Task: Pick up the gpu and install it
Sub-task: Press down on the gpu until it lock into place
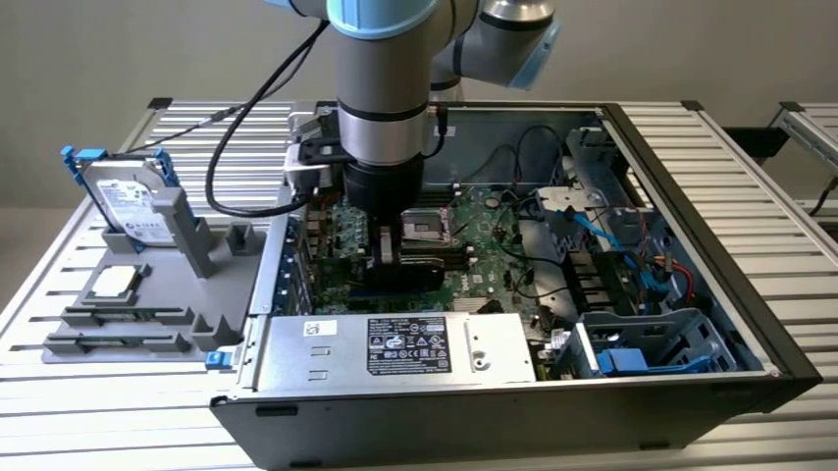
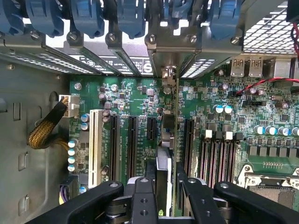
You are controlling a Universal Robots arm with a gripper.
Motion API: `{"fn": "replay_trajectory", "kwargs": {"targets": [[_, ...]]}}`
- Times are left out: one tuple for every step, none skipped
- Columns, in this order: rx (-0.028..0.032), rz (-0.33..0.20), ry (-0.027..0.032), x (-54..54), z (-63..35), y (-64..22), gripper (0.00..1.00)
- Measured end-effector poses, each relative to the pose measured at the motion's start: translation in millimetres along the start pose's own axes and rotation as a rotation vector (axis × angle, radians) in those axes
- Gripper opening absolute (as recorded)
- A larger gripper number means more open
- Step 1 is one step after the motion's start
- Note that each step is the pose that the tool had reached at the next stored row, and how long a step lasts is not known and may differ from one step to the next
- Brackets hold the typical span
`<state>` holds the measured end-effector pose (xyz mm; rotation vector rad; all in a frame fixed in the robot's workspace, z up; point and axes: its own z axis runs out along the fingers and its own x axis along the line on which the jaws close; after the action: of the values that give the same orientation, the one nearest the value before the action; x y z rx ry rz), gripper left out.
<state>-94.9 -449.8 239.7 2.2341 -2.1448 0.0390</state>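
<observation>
**GPU held on edge over the motherboard slots**

In the wrist view, nearest the camera, the hand has its two black fingers clamped on the gpu, which stands on edge between them and runs away toward the back wall of the case. The card is seen almost edge-on as a thin strip, its silver end bracket reaching up to the row of rear slot openings. It sits in line with the expansion slots on the green motherboard, between a short black slot on one side and a long black slot on the other; whether its lower edge is fully seated cannot be told. A white slot and a braided yellow cable bundle lie further off to the side. Beyond the card, blue retaining clips line the rear of the case.

In the exterior view the arm reaches straight down into the open computer case, the hand low over the motherboard. The power supply fills the near side of the case. At the exterior view's left, on the slatted bench, a grey fixture carries a hard drive standing upright in a blue frame and a small square CPU chip lying flat.
</observation>
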Motion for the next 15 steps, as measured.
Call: {"fn": "replay_trajectory", "kwargs": {"targets": [[0.0, -0.001, 0.0005, -0.1, 0.3, -0.1, 0.27], [0.0001, -0.001, 0.0007, -0.1, 0.6, -0.2, 0.27], [0.0, -0.002, 0.0011, -0.1, 0.8, -0.3, 0.27], [0.0, -0.002, 0.0013, -0.2, 1.0, -0.3, 0.27], [0.0001, -0.003, 0.0016, -0.2, 1.2, -0.4, 0.27], [0.0001, -0.004, 0.0016, -0.3, 1.2, -0.4, 0.27], [0.0001, -0.005, 0.0016, -0.3, 1.2, -0.4, 0.27], [0.0002, -0.005, 0.0016, -0.3, 1.2, -0.4, 0.27], [0.0003, -0.006, 0.0017, -0.4, 1.2, -0.4, 0.27], [0.0003, -0.007, 0.0017, -0.4, 1.2, -0.4, 0.27], [0.0003, -0.008, 0.0017, -0.4, 1.2, -0.4, 0.27], [0.0004, -0.009, 0.0016, -0.5, 1.2, -0.4, 0.27], [0.0004, -0.009, 0.0016, -0.5, 1.1, -0.4, 0.27], [0.0005, -0.009, 0.0016, -0.5, 1.1, -0.4, 0.27], [0.0005, -0.01, 0.0016, -0.5, 1.1, -0.4, 0.27]]}}
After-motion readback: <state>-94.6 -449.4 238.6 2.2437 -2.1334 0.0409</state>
